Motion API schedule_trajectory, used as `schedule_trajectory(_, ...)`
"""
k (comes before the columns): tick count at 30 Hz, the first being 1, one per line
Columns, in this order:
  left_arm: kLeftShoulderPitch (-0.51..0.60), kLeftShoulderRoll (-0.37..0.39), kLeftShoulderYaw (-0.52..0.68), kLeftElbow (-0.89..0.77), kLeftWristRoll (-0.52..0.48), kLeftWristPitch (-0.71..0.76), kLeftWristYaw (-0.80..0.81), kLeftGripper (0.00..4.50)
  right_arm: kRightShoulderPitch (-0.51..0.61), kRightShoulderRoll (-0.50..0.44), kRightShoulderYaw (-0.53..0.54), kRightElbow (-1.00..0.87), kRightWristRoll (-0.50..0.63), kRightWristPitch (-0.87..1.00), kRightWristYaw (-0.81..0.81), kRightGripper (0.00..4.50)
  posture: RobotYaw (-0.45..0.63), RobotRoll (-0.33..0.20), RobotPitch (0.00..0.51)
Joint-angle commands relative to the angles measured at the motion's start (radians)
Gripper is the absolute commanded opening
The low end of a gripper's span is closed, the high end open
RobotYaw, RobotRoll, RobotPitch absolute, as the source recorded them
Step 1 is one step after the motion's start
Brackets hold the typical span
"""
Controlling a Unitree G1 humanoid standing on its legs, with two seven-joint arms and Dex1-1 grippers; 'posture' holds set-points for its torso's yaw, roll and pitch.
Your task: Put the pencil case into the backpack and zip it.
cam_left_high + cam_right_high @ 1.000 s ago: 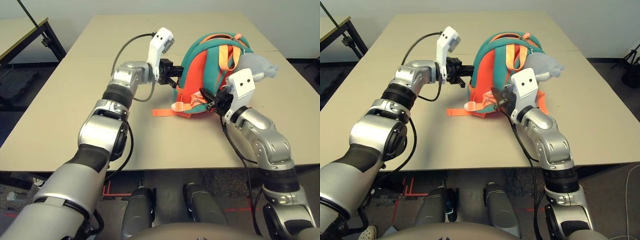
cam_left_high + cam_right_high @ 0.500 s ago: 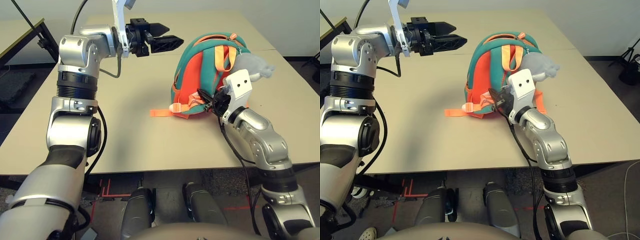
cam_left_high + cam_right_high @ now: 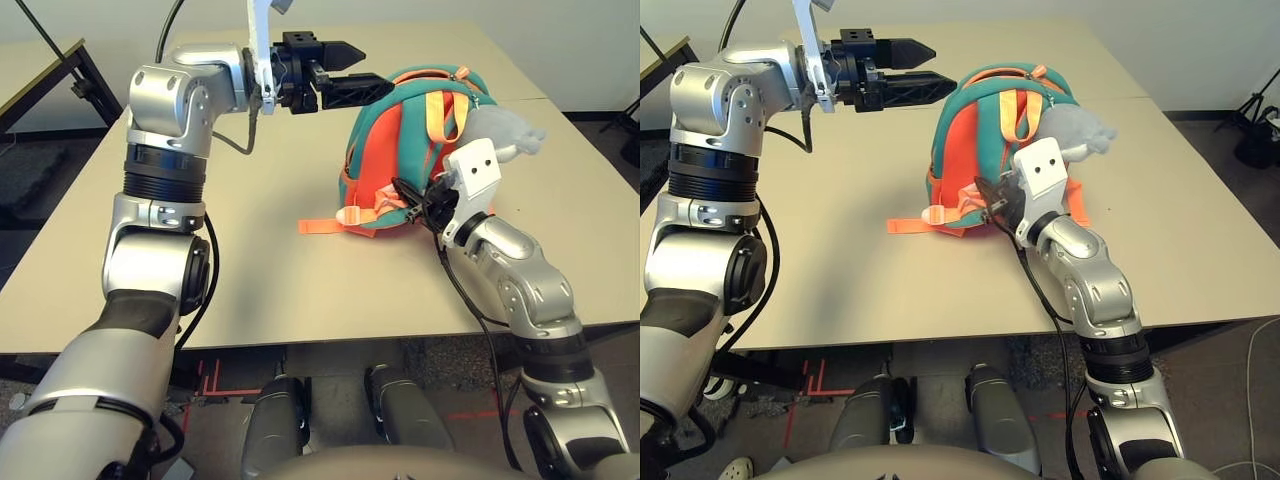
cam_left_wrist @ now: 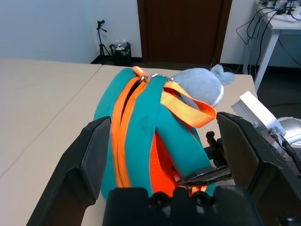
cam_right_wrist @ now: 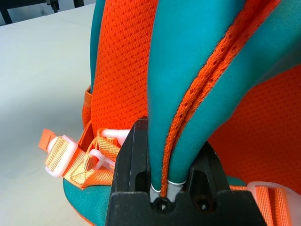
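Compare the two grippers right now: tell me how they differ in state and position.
The left gripper is open and holds nothing; the right gripper is shut on a teal shoulder strap of the backpack. The left hangs in the air beside the backpack's top; the right sits low at its near side. Both have black fingers.

The left arm is raised, its forearm reaching across toward the right, and the left gripper hangs in the air with its fingers spread apart. The right arm stretches forward low, and the right gripper is clamped on a teal strap.
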State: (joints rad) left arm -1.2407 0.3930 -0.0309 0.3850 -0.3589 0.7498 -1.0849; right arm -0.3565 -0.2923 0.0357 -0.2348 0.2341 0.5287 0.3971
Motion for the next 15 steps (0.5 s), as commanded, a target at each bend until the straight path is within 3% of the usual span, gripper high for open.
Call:
schedule_trajectory(1,-0.026,0.0,-0.029,0.031,0.008,-0.032,-0.023,4.5,0.006,0.012,0.031,-0.007,-0.001,-0.005,0.012,0.63,-0.25,0.0,0.062)
schedule_trajectory(15,-0.053,-0.004,-0.049,0.09,0.024,-0.101,-0.04,4.5,0.001,0.018,0.051,0.003,-0.031,-0.027,0.021,0.63,-0.25,0.0,0.065)
